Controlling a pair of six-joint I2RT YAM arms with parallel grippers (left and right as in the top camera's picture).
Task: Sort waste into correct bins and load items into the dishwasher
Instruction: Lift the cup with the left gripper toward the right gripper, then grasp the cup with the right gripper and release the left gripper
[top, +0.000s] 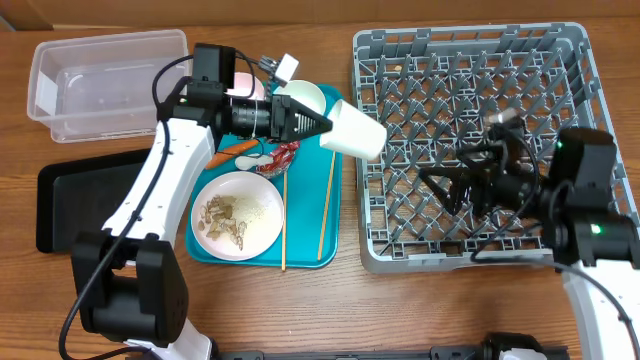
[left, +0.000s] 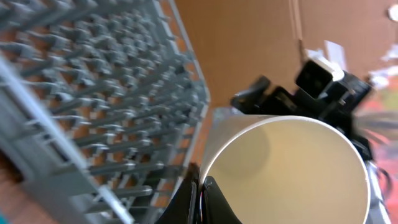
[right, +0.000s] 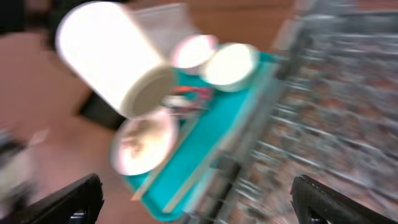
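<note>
Left end effector (top: 322, 128): clamped hard on the rim of the small white cup (top: 355, 130); in my wrist view the fingers (left: 198, 198) pinch the cup wall.
Cup: in the air, tipped on its side, mouth toward the left arm, base toward the grey dish rack (top: 455, 40). It hangs over the rack's left wall, beside the teal tray (top: 305, 250).
Right end effector (top: 447, 188): jaws spread wide, holding nothing, over the rack's pegs.
Teal tray: I see the plate (top: 262, 205) with nut-shell scraps (top: 225, 215), two chopsticks (top: 283, 220), carrot (top: 235, 150), red wrapper (top: 280, 158) and a bowl (top: 303, 97).
Bins: clear tub (top: 110, 50) and black tray (top: 60, 205) sit on the desk, left of the teal tray.
</note>
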